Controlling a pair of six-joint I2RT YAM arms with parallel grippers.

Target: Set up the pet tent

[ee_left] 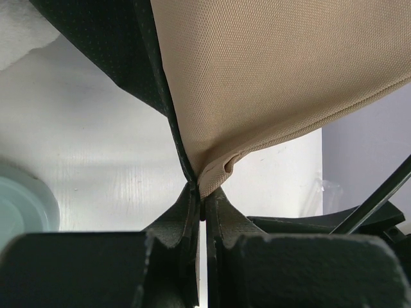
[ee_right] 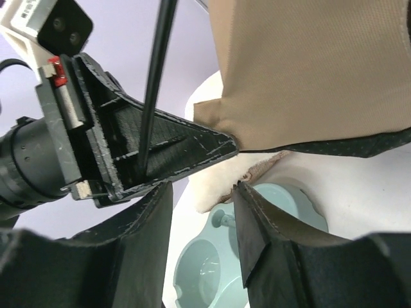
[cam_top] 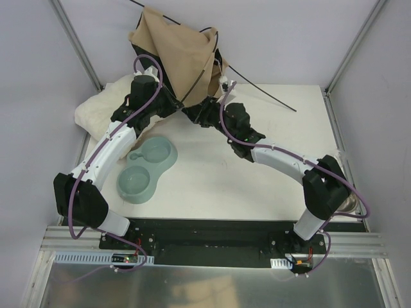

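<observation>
top view, tent: tan fabric pet tent with black inner panel (cam_top: 180, 54) is bunched and lifted off the white counter (cam_top: 270, 186), beyond the pale green double pet bowl (cam_top: 146, 170).
top view, pole: thin black pole (cam_top: 263, 93) runs diagonally, its low end beyond and right of the bowl; right arm looks nearer.
top view, claws: left claw (cam_top: 174, 106) and right claw (cam_top: 198, 114) meet under the fabric, beyond the bowl.
left wrist view, left claw (ee_left: 204, 200): pinched shut on a tan tent corner (ee_left: 215, 172); fabric (ee_left: 276, 77) fans up from it.
right wrist view, right claw (ee_right: 202, 199): jaws apart, nothing between; bowl (ee_right: 270, 212) below.
right wrist view, key relation: pinched corner (ee_right: 221, 125) lies just ahead, above the bowl; pole (ee_right: 158, 77) stands near upright, crossing the left claw (ee_right: 232, 145).
judgement: the right claw looks best placed to take the pole or hem.
</observation>
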